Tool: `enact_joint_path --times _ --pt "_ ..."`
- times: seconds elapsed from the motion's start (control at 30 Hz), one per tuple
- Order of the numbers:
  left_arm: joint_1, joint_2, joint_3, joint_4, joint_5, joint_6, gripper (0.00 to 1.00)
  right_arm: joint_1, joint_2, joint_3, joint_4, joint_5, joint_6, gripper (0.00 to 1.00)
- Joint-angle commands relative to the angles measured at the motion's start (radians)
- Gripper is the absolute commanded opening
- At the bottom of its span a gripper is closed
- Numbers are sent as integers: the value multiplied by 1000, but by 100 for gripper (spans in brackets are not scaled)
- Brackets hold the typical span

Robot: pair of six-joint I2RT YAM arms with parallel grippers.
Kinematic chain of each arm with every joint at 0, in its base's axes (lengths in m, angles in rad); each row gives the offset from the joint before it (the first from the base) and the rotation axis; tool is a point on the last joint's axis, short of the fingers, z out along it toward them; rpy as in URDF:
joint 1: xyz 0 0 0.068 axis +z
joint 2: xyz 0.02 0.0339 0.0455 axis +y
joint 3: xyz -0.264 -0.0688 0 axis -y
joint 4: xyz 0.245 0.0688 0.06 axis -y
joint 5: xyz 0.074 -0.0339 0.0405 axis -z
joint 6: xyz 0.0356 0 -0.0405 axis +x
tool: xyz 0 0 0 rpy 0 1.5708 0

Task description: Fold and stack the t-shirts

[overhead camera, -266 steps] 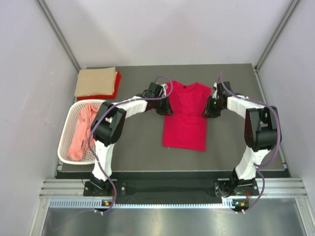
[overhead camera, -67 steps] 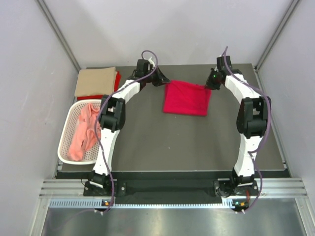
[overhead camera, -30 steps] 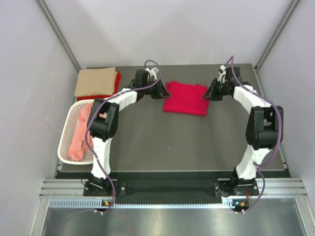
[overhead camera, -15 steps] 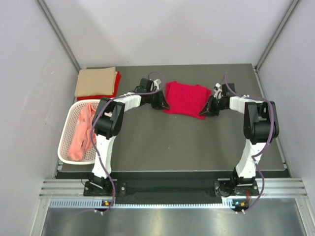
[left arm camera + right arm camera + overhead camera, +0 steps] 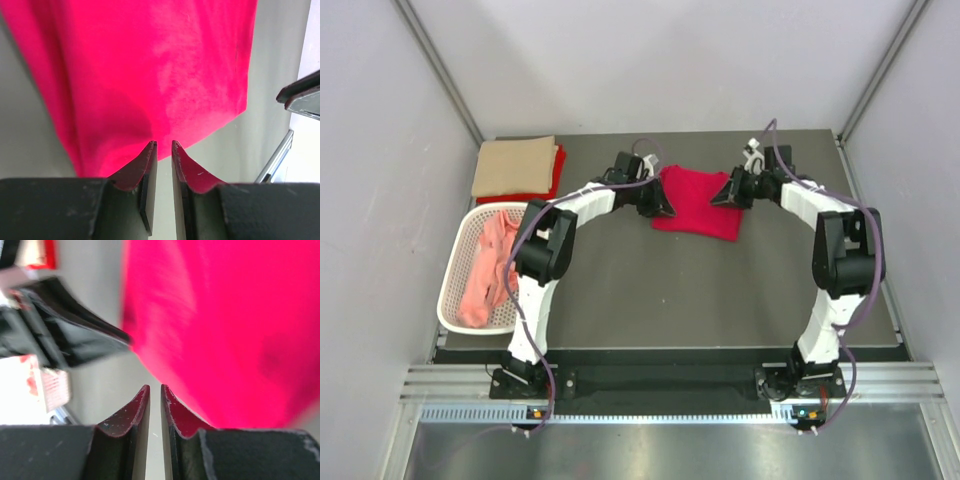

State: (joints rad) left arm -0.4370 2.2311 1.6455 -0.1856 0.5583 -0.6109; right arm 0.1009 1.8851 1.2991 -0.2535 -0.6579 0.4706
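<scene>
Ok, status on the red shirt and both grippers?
Left gripper, right gripper nearly shut, empty, flanking it. Red shirt folded, lying far centre. Nothing lies on it.

A folded t-shirt (image 5: pixel 698 207) lies mid-table, stacked t-shirts (image 5: pixel 515 165) at the back left, behind the basket (image 5: pixel 446 288).

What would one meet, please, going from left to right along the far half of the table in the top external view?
Tan folded cloth t-shirt → left gripper → bright crimson folded cloth t-shirt → right gripper.
</scene>
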Motion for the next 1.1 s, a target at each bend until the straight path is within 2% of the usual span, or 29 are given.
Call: enact_joint_path --times 0.0,0.13,0.27,0.37,0.5,0.63,0.77,0.93,1.07 --pt "0 -21 27 8 -1 -6 23 52 92 75 117 -124 55 15" --pt "7 -7 -10 -25 -63 11 23 79 172 68 138 -132 54 15" --pt "37 -11 -78 -21 -100 -22 22 63 212 -24 166 -97 23 13" --pt "53 -24 -88 -37 -123 -26 22 33 207 -55 174 -98 19 13" --pt "63 -60 -75 -54 -121 -27 22 19 125 -49 122 -103 -4 14" --pt "61 -71 0 -2 -40 -32 23 7 74 -3 89 -106 2 15" --pt "63 -30 100 92 64 -46 24 -24 129 55 112 -118 39 16" --pt "63 103 220 268 182 -111 24 -56 216 146 146 -131 79 16" --pt "69 267 348 317 186 -148 24 -93 281 147 238 -121 129 17"
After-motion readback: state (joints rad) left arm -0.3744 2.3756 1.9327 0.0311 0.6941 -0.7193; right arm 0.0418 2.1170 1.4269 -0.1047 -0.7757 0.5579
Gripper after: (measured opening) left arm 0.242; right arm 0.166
